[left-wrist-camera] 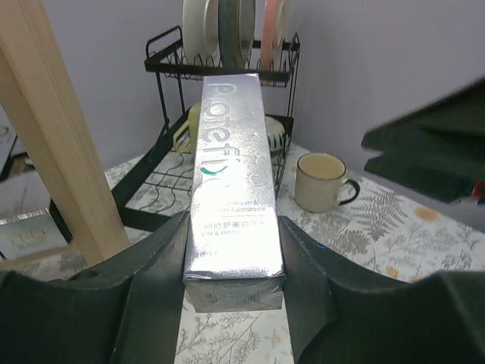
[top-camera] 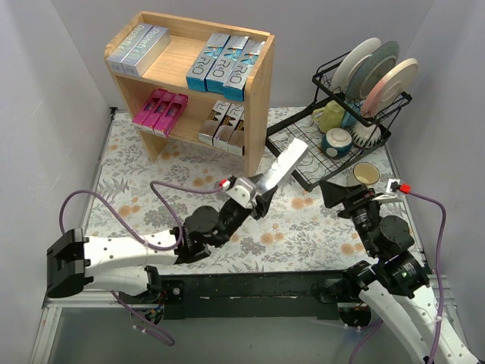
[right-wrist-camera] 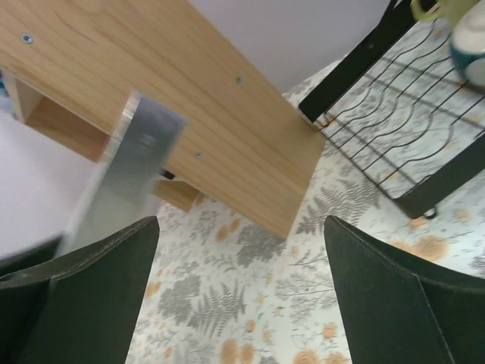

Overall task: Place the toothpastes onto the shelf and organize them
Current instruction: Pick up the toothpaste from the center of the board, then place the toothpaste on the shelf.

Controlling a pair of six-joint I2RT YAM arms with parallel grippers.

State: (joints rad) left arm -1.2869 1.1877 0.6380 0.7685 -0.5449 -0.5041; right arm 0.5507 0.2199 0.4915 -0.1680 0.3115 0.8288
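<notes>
11 cardboard toothpaste boxes sit on the light wooden 2-level shelf, beyond your left fingers. Those clamp 1 long silver-grey box; right fingers wide, empty. Likely the last 1.

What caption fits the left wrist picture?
Left tool clamps a silver toothpaste box aimed at the dish rack.

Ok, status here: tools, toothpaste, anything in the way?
Left tool shut on silver toothpaste box, raised beside shelf. Right tool open, empty. Dish rack close by the box.
</notes>
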